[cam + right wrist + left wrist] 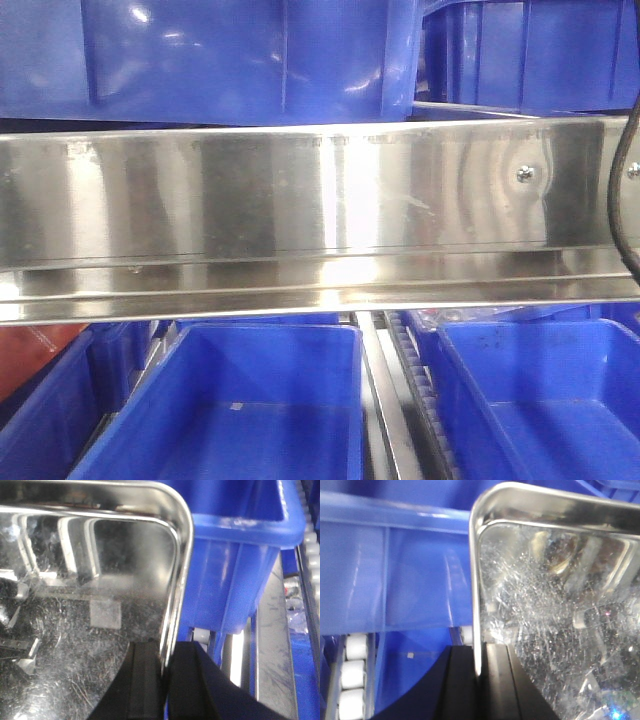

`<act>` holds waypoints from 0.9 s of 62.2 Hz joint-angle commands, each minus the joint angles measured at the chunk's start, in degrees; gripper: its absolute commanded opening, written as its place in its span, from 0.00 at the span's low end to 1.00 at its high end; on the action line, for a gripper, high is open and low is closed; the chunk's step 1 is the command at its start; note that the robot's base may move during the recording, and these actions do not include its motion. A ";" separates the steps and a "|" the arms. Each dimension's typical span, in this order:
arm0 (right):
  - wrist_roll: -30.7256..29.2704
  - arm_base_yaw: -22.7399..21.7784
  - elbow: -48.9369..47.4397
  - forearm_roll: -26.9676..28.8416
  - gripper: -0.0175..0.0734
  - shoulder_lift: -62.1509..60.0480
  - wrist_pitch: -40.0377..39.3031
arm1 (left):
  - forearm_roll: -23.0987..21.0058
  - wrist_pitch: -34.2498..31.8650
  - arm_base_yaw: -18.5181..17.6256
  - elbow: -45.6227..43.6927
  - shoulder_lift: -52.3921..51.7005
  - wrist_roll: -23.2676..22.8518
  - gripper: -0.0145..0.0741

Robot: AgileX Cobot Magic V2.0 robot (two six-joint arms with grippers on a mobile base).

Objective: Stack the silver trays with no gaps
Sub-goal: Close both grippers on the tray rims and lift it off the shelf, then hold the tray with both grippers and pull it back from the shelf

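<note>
- Front view: a shiny steel rail (300, 200) spans the frame, with blue bins (240, 410) above and below it.
- Left wrist: a scratched, mirror-bright silver tray (555, 605) with a blue bin (395, 570) and white rollers (352, 675) behind it. The left gripper (479, 655) pinches its rim, and the pan lies right of the fingers.
- Right wrist: the right gripper (164, 655) pinches the silver tray (90, 580) by its rim. The pan lies left of the fingers, with a blue bin (235, 555) to their right.

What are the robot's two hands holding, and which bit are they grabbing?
A silver tray, seemingly one tray for both. The left gripper pinches its left side rim and the right gripper its right side rim, jaws shut on the thin edge.
</note>
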 commanded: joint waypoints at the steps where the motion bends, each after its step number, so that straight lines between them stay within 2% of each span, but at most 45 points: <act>1: -0.96 0.14 -0.21 -1.40 0.12 -0.97 -2.32 | 0.18 -2.90 -0.10 -0.43 -0.82 -0.26 0.15; 56: -0.96 0.14 -0.21 -1.40 0.12 -0.97 -2.30 | 0.18 -2.90 -0.10 -0.43 -0.82 -0.26 0.15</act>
